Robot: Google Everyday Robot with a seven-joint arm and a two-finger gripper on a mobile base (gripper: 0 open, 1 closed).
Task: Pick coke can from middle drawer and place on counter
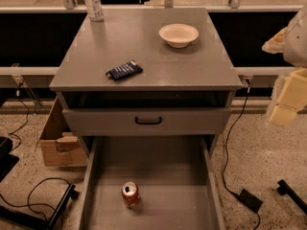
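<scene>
The coke can (130, 194) stands upright on the floor of the open middle drawer (163, 162), left of centre and toward the drawer's near end. The drawer is pulled far out from the grey cabinet. The counter (144, 47) is the cabinet's flat grey top, above and behind the can. My gripper (287, 102) shows as pale cream parts at the right edge of the view, level with the counter's front edge, well to the right of the cabinet and far from the can. It holds nothing that I can see.
On the counter are a white bowl (178, 34) at the back right, a dark blue snack packet (123, 71) front of centre, and a white-labelled bottle (92, 3) at the back left. A drawer front with a black handle (148, 120) overhangs the open drawer. A cardboard box (57, 145) and cables lie on the floor.
</scene>
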